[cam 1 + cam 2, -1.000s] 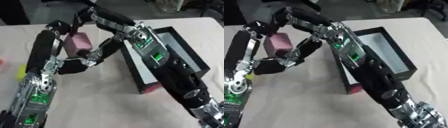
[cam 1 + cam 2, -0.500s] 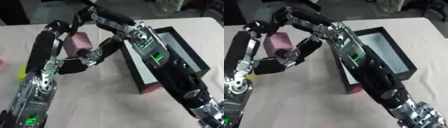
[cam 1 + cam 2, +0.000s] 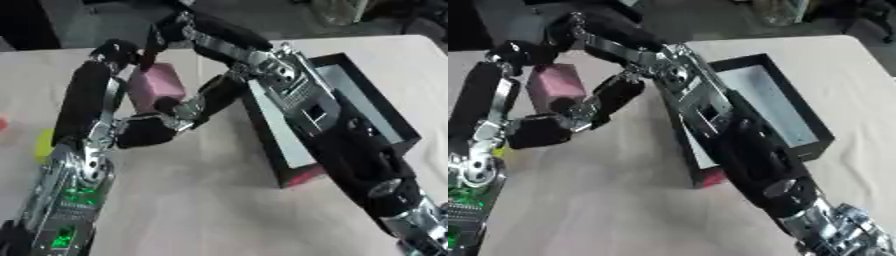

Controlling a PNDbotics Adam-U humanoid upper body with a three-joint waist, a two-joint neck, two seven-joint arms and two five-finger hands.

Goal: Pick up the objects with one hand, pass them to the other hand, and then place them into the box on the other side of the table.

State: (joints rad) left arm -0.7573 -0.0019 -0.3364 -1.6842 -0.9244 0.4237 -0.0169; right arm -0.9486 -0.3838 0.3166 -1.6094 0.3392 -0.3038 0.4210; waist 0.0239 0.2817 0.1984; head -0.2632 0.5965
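Overhead, arms meeting, pink block (image 3: pixel 156 86) between

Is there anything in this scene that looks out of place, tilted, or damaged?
The black box lies at an angle to the table's edges, with a pink thing showing at its near corner. The pink block sits between both arms. Nothing looks spilled or damaged.

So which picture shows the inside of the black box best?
The right eye view: the box shows most of its pale floor beside the right arm. In the left eye view the arm lies across the box, hiding more of the floor, so only a strip shows.
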